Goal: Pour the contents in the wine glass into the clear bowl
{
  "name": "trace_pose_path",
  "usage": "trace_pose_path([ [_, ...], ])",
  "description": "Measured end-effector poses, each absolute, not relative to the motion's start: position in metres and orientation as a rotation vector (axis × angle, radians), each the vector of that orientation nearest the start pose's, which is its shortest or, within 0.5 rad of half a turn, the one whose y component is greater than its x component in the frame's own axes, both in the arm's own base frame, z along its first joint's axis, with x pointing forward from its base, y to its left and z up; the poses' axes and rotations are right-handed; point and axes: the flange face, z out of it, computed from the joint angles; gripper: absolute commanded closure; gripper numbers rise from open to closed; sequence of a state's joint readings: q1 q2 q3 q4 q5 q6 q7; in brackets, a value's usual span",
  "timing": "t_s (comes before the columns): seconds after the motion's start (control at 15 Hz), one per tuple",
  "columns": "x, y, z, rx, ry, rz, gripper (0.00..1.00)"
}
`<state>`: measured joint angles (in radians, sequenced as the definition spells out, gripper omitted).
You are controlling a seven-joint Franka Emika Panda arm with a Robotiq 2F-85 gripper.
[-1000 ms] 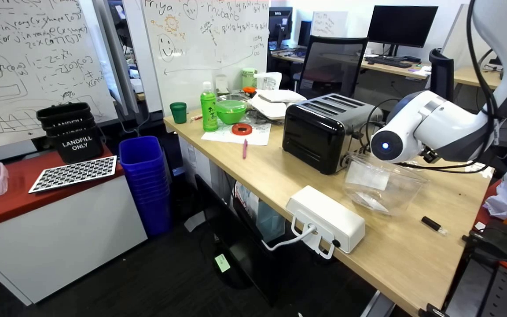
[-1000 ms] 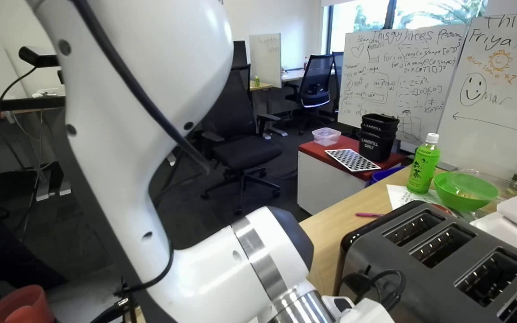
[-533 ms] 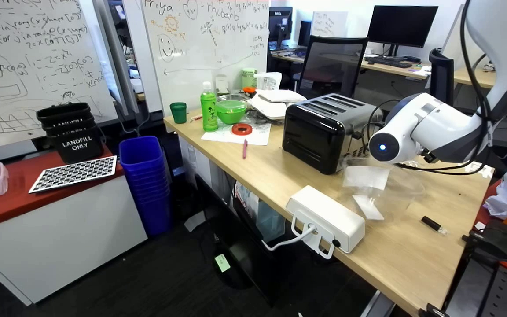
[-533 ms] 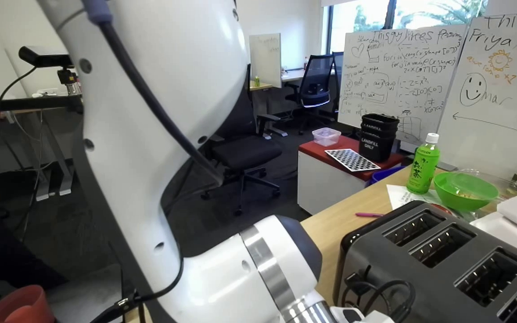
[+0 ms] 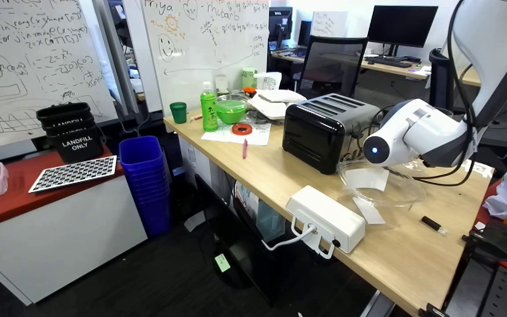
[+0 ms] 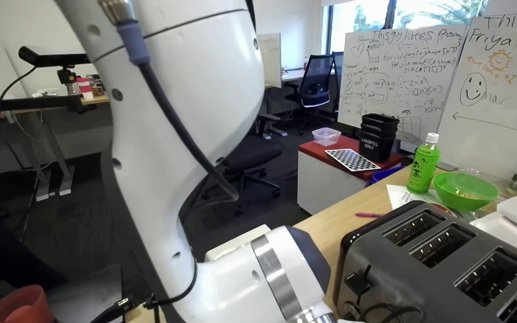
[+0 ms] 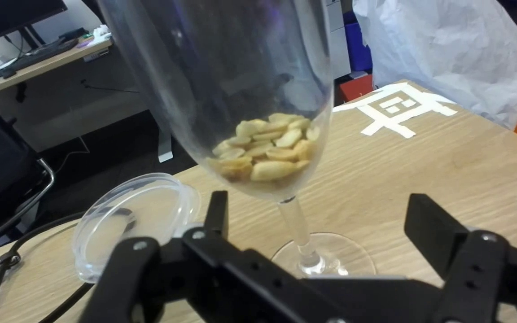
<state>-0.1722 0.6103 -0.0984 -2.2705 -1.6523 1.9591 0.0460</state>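
Wrist view. Item: glass (image 7: 249,98), one, clear, stemmed, upright on the table (image 7: 402,166); rim beyond the frame's top edge. Contents: nuts (image 7: 267,148), pale, a shallow heap at the bottom of the cup (image 7: 222,85); pour still to do.

Item: bowl (image 7: 151,206), one, clear, low, left of the glass in this view and apart from its foot (image 7: 352,260); partly covered by the gripper (image 7: 319,211). Whether it sits flat cannot be told.

Item: gripper, jaws spread wide, nothing held. Fingers (image 7: 216,211) appear either side of the stem (image 7: 293,217); whether the stem lies within their reach is unclear. In both exterior views the fingers cannot be made out; the arm (image 5: 434,136) stands near the toaster (image 5: 328,132).

Handling notes, by judgement. Glass: light, stiff, smooth, apt to slip; true glass or plastic, cannot tell, so treat as brittle. Top-heavy over a thin stem; a knock could topple it. Recommended hold: stem, high up, just under the cup, where the swell should keep it from sliding down through the fingers. Drawback: on so narrow a hold the glass may swivel when tipped. Alternative: lower cup, a broader seat, though curved and easier to overpress. Close slowly, centred. Nuts: dry-looking, loose, likely to tumble out in a rush rather than trickle.
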Motion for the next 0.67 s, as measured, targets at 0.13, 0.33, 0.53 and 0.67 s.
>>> trace_pose_path([
  [0.13, 0.433, -0.197, 0.082, 1.651, 1.076, -0.91, 0.0],
  [0.33, 0.435, -0.201, 0.078, 1.658, 1.057, -0.924, 0.0],
  [0.53, 0.436, -0.204, 0.077, 1.65, 1.046, -0.935, 0.18],
  [0.67, 0.436, -0.208, 0.077, 1.648, 1.034, -0.944, 0.4],
])
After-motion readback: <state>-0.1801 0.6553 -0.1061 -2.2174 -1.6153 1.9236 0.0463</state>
